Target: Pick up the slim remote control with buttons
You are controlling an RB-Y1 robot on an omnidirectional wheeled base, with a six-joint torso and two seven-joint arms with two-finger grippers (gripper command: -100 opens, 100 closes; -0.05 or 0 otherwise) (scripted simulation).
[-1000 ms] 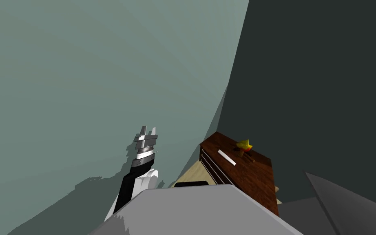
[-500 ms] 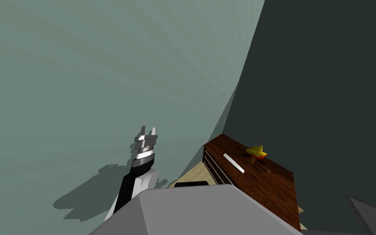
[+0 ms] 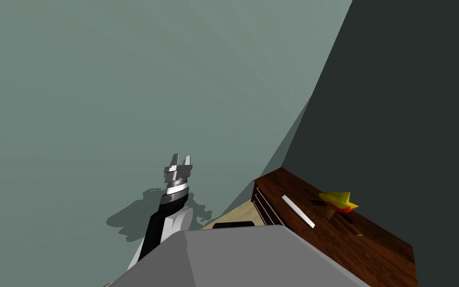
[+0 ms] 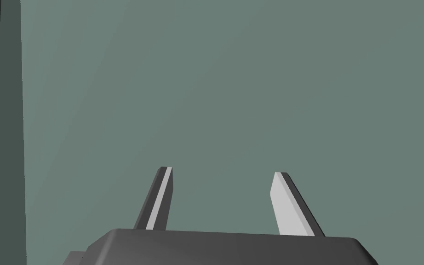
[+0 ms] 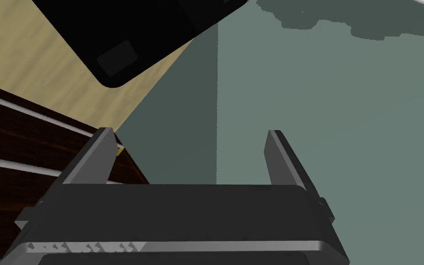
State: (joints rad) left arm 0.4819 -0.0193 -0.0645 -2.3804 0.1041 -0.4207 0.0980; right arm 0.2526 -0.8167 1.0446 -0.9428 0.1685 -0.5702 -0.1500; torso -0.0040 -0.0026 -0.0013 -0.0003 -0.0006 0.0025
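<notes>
The slim white remote [image 3: 298, 211] lies flat on top of a dark wooden dresser [image 3: 368, 244], to the right of me. My left gripper [image 3: 181, 157] is raised in front of the grey-green wall, well to the left of the dresser and far from the remote. In the left wrist view the left gripper [image 4: 222, 172] stands open with nothing between its fingers. My right gripper [image 5: 190, 132] is open and empty too, close to the dresser's drawer fronts [image 5: 13, 138] and the wall corner.
A yellow and red object [image 3: 339, 201] sits on the dresser just beyond the remote. A dark wall [image 3: 412, 99] runs behind the dresser and meets the grey-green wall [image 3: 124, 74] at a corner. A strip of tan floor [image 3: 233, 214] lies between me and the dresser.
My view has swung, so the dresser, the remote and the wall corner now sit further right and lower. A grey shape at the lower right has left the picture. My left arm keeps its pose.
</notes>
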